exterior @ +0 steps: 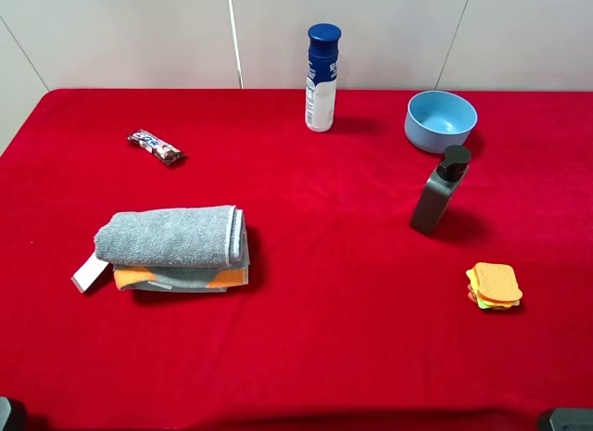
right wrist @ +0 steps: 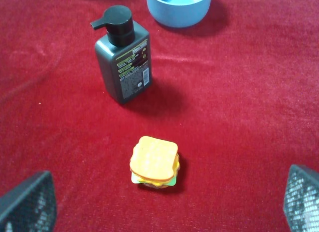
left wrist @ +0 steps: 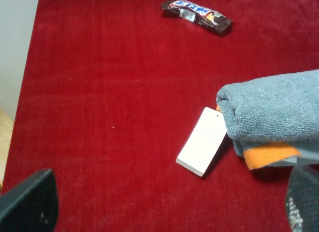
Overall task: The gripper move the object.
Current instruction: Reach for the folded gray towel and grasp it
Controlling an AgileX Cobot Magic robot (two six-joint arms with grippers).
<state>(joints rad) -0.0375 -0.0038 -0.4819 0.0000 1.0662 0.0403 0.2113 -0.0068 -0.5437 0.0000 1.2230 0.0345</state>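
Note:
The folded grey towel (exterior: 171, 238) with orange stripe bands lies on the left half of the red table; its white tag (exterior: 90, 273) sticks out at its left end. In the left wrist view the towel's end (left wrist: 271, 115) and tag (left wrist: 203, 141) lie ahead of my left gripper (left wrist: 164, 207), apart from it. Its two fingertips (left wrist: 27, 202) stand wide apart with nothing between them. My right gripper (right wrist: 164, 202) is also open and empty, held back from the small orange-yellow sponge stack (right wrist: 154, 161).
A candy bar (exterior: 155, 146) lies behind the towel. A white and blue bottle (exterior: 321, 77) and a blue bowl (exterior: 440, 120) stand at the back. A dark pump bottle (exterior: 439, 190) and the sponge stack (exterior: 494, 286) are at the right. The table's left edge (left wrist: 25, 92) is near.

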